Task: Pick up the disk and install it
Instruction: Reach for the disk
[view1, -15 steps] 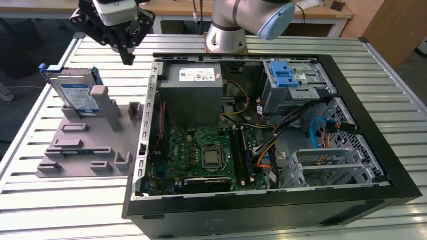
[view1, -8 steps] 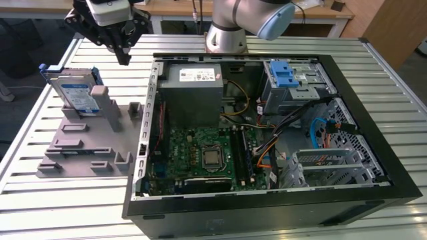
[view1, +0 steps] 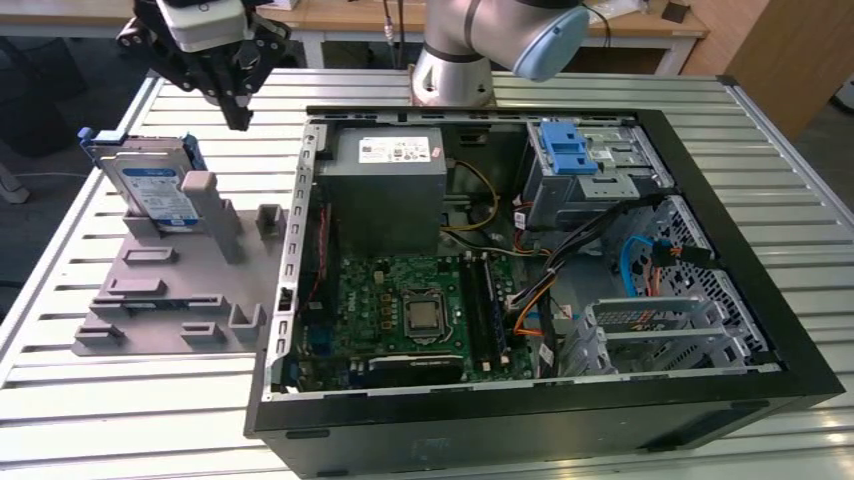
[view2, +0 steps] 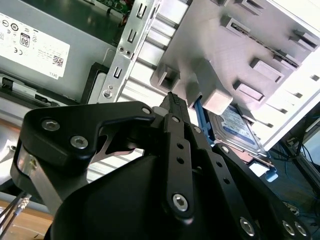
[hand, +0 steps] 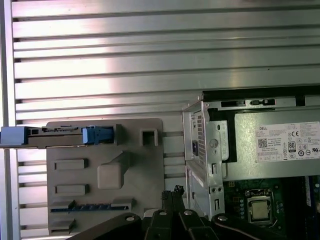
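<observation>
The claw (view1: 240, 118) hangs in the air over the slatted metal table (view1: 134, 420), its two black fingers drawn together to a narrow point with nothing between them. The closed tips show the same way in both wrist views (view2: 173, 100) (hand: 172, 192). The disk (view1: 147, 185) is not in its grasp. It stands on edge in a slot at the far end of a grey plastic holder (view1: 174, 290), propped against one of the holder's upright posts, its white-and-blue label facing the exterior camera and its blue bracket showing along the top edge. Seen from the room, the claw sits higher than the disk and off toward the exterior view's right of it, near but clearly apart, roughly between the disk and the back corner of the open computer case (view1: 534, 420). In the first wrist view the disk (hand: 60, 135) appears edge-on as a thin bar with blue ends along one end of the holder (hand: 135, 170), apart from the fingertips. In the second wrist view its label (view2: 240, 127) peeks out past the holder (view2: 225, 45), beyond the fingers. Inside the case, a grey power supply box (view1: 387, 200) sits at the back beside a metal cage with a blue latch (view1: 587, 165).
</observation>
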